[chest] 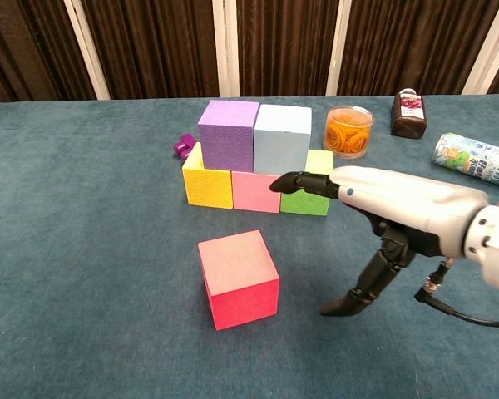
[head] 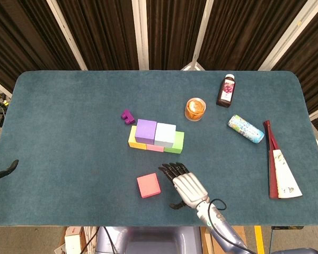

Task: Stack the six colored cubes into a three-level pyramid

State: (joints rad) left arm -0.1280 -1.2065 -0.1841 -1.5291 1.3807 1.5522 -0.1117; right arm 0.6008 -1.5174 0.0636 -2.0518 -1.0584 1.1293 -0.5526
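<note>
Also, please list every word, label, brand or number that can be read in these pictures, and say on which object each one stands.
No text can be read with certainty.
Dark bottle: it has a label, too blurred to read.
Patterned can lying on its side: it has print, too small to read.
Folded fan: no legible marks.
Orange jar and the cubes: no text visible.

The head view looks steeply down from above over the whole table, while the chest view faces forward, low and close; both share the stacked cubes.
</note>
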